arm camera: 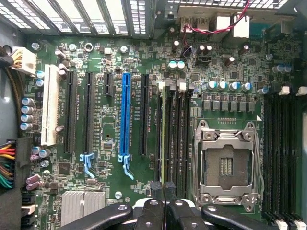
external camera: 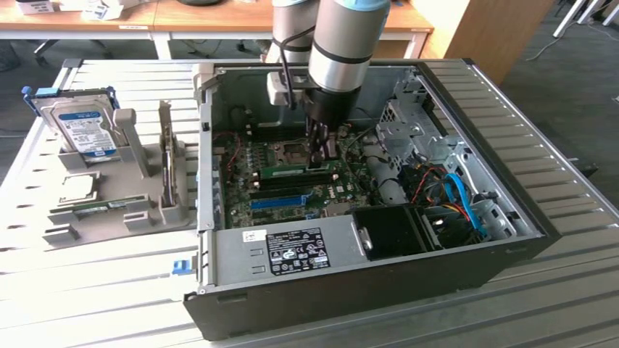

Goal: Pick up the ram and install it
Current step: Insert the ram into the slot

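Observation:
The ram [external camera: 288, 172] is a thin green stick standing on edge in a black memory slot on the motherboard, inside the open computer case. In the wrist view the ram [arm camera: 163, 129] shows edge-on as a pale green line between the black slots. My gripper [external camera: 324, 156] reaches down into the case at the ram's end nearest the exterior view's right. Its two black fingertips are pressed together, so the gripper [arm camera: 163, 188] is shut, right over that end of the stick. Whether they touch it I cannot tell.
A blue expansion slot [arm camera: 125, 115] and the bare CPU socket [arm camera: 225, 163] flank the memory slots. Drive cages and cables [external camera: 454, 196] fill the case's right. Outside, a grey holder [external camera: 145, 214] carries a hard drive [external camera: 85, 129] and another green stick [external camera: 92, 208].

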You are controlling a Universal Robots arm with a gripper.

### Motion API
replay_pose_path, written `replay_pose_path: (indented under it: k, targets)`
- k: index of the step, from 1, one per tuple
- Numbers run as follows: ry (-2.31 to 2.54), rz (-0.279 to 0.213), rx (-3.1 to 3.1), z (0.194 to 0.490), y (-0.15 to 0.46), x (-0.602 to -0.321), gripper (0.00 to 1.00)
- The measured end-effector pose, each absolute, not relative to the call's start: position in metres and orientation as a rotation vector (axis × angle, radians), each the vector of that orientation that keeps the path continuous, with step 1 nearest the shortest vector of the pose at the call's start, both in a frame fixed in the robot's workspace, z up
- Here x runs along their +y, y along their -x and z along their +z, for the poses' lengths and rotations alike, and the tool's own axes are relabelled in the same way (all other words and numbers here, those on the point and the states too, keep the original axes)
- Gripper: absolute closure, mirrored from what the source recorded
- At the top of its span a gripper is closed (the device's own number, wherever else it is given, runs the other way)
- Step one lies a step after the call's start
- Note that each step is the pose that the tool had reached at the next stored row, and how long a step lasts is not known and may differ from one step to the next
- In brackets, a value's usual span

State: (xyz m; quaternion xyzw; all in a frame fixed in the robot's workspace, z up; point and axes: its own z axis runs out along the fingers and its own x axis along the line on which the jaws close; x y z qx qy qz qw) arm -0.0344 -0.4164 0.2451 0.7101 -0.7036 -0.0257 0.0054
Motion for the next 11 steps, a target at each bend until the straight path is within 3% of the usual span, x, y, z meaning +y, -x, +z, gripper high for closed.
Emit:
replay_pose_path:
  k: [11]
  targets:
    - [-2.223, -0.081, -2.203, 0.2393, 0.0344, -0.4164, 0.88]
